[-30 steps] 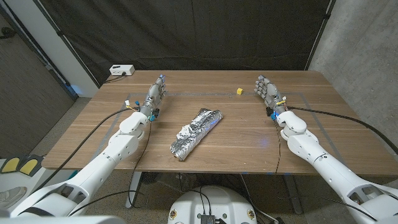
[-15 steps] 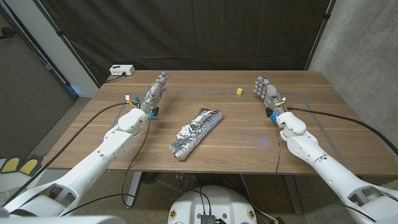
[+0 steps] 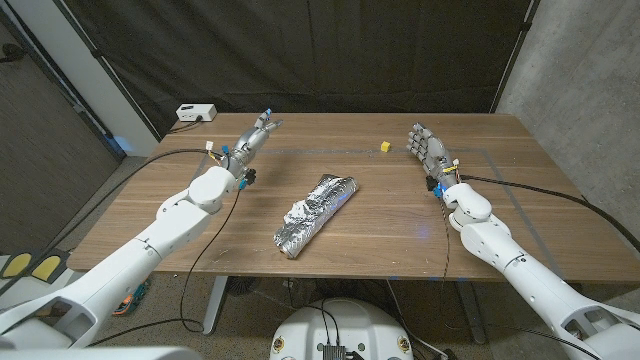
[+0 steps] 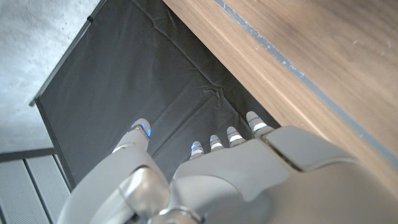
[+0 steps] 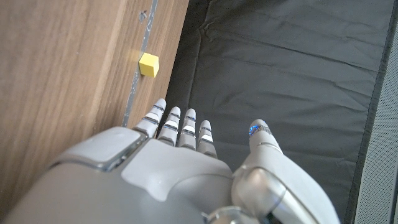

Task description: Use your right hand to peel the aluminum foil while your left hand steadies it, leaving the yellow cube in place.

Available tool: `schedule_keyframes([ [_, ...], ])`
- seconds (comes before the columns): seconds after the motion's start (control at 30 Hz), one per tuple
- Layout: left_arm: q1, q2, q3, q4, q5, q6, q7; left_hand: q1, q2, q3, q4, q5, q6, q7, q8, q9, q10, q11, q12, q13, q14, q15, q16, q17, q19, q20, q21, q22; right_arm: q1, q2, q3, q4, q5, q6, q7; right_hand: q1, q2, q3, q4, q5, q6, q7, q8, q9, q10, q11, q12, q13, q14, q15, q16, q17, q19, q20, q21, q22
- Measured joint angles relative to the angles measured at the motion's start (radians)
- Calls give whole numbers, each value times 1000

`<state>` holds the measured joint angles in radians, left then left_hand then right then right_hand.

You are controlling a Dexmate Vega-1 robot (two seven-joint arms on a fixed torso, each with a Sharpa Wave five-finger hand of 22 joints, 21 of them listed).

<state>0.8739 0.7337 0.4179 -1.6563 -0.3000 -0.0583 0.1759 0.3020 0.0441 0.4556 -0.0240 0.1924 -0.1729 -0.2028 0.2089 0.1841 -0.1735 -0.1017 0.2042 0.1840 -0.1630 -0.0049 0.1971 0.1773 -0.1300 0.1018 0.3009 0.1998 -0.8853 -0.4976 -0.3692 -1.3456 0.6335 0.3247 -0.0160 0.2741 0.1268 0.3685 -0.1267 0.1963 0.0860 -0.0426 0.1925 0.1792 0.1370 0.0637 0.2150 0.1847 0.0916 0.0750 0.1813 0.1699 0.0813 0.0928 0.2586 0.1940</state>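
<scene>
Crumpled silver aluminum foil roll (image 3: 314, 212) lay mid-frame on wooden counter (image 3: 380, 215); small yellow cube (image 3: 384, 147) upper centre; left hand (image 3: 253, 138) and right hand (image 3: 427, 148) empty, fingers spread.

Wooden bench (image 3: 380, 215) carrying three separate items.

The surface is brown wood grain with a thin taped line marking a rectangle near its edges. A crumpled aluminum foil (image 3: 313, 214) bundle lies lengthwise on a diagonal at the middle, its nearer end close to the front edge. A small yellow cube (image 3: 384, 147) sits towards the far edge, right of centre, well apart from the foil, beside the taped line as the right wrist view shows. A white box (image 3: 195, 113) with a cable rests at the far left corner.
</scene>
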Motion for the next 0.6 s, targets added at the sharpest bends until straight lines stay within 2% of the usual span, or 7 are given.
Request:
schedule_keyframes([
  [0.07, 7, 15, 0, -37, 24, 20, 14, 10, -10, 0, -5, 0, 1, 1, 2, 0, 0, 0, 0, 0, 0, 0, 0, 2, 5, 2, 0, 0, -4, 0, 0, -4, 0, 4, -1, 0, 0, 0, 0, 0, 0, 0, 0, 0, 2, 2, 0, 0, 2, 2, 0, 4, 0, 0, 0, 4],
  [0.3, 24, 48, -1, -133, 93, 75, 48, 10, -11, -3, -11, 0, 1, 1, 2, 0, 0, 0, 0, 0, 11, -1, 0, 2, 14, 0, 7, 0, -26, -3, 3, -27, -2, 15, -7, 0, 0, 0, 0, 0, 0, 0, 0, 0, 5, 5, 0, 0, 2, 2, 0, 5, 0, 0, 0, 4],
  [0.6, 39, 75, -2, -214, 161, 123, 64, 21, -21, -4, -18, 0, 1, 1, 6, 0, 6, 6, 0, 0, 22, 0, 0, 2, 19, 5, 8, 0, -61, -15, 11, -63, -3, 26, -17, 0, 0, 0, 0, 0, 0, 0, 0, 0, 5, 5, 0, 0, 2, 2, 0, 5, 0, 0, 0, 4],
])
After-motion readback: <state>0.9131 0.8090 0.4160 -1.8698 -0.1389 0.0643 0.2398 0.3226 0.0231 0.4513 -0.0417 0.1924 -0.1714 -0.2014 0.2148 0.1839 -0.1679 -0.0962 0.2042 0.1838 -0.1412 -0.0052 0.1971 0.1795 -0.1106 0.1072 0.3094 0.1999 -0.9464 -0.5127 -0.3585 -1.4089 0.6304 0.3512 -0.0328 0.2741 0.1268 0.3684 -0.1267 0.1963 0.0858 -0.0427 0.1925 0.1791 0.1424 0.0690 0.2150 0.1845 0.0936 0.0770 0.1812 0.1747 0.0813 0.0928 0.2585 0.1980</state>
